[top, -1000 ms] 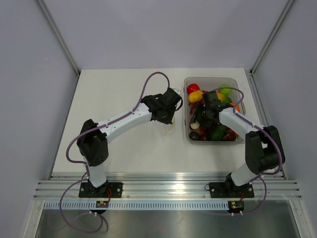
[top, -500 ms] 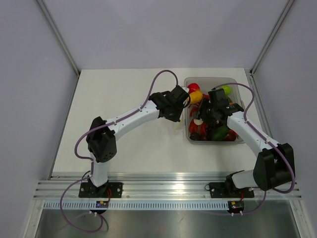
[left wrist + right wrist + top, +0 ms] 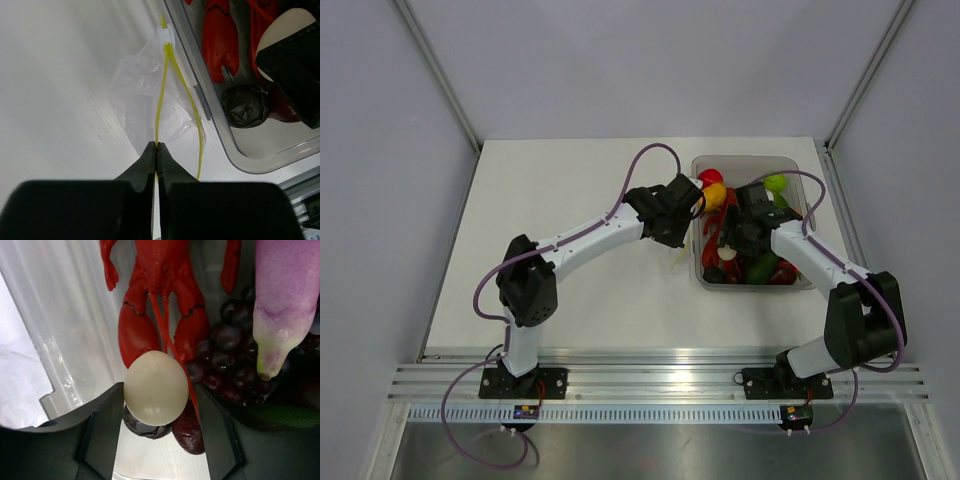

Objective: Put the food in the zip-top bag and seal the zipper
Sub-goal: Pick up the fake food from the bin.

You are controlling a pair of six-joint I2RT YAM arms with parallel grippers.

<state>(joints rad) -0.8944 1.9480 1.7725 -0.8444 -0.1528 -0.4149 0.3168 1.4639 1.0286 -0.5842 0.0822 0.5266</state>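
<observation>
Though overhead hides it, left tool (image 3: 156, 146) pinches zipper (image 3: 161, 95), right tool (image 3: 157, 405) straddles egg (image 3: 156, 385).

The left arm (image 3: 582, 236) reaches far and rightward, its left gripper (image 3: 156, 149) pointing down, fingers pinched shut on the thin yellow zipper strip (image 3: 161, 95). The right arm (image 3: 815, 262) bends far-leftward. The right gripper (image 3: 157, 407) points down, fingers spread around a cream-white egg (image 3: 156, 385).

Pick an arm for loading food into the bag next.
Right. The right jaws are open around the egg in the bin; the left jaws are shut on the zipper, holding the bag with its mouth open beside the bin.
</observation>
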